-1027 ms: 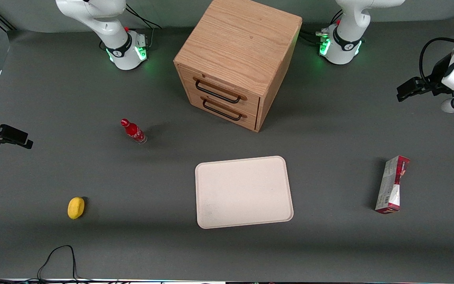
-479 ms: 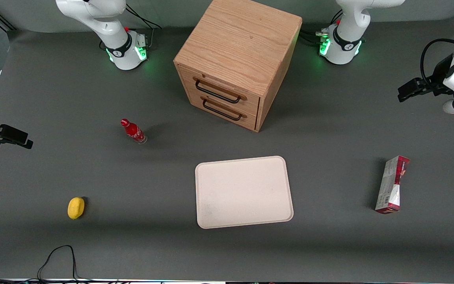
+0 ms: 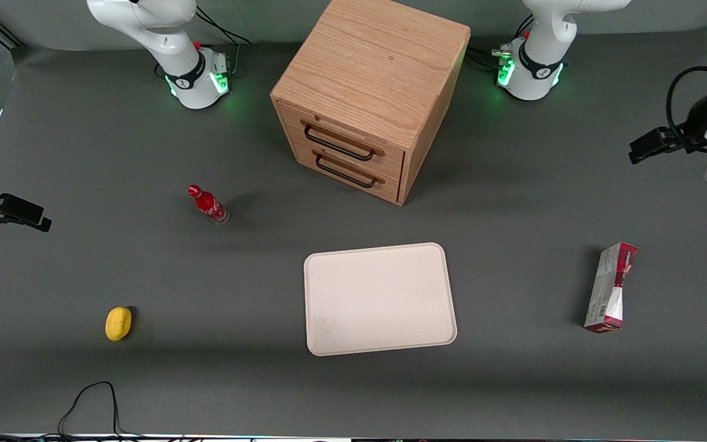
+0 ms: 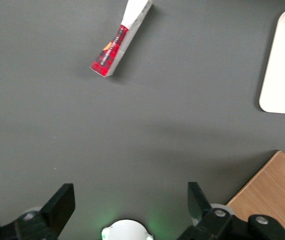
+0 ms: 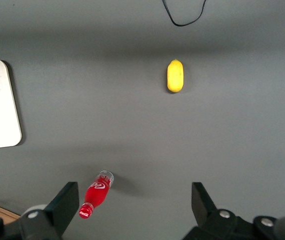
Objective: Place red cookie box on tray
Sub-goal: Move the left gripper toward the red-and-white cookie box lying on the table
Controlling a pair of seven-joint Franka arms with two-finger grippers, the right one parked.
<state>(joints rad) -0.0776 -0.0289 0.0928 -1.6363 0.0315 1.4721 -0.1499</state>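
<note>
Cookie box standing alone on open table, gripper high and well clear

The red cookie box (image 3: 610, 287) stands on its thin edge toward the working arm's end, well apart from the tray (image 3: 380, 299), with bare grey mat between them. The gripper (image 4: 127, 200) hangs above the table, farther from the front camera than the box, fingers (image 4: 61, 201) spread wide, holding nothing. The tray is flat, cream and round-cornered.

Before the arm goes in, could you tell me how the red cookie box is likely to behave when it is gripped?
The red cookie box stands on a narrow edge, so a sideways nudge would probably tip it flat. It looks like a thin carton, likely light and crushable. The gripper, open and well above the table, should first descend toward the box, then close gently.
</note>
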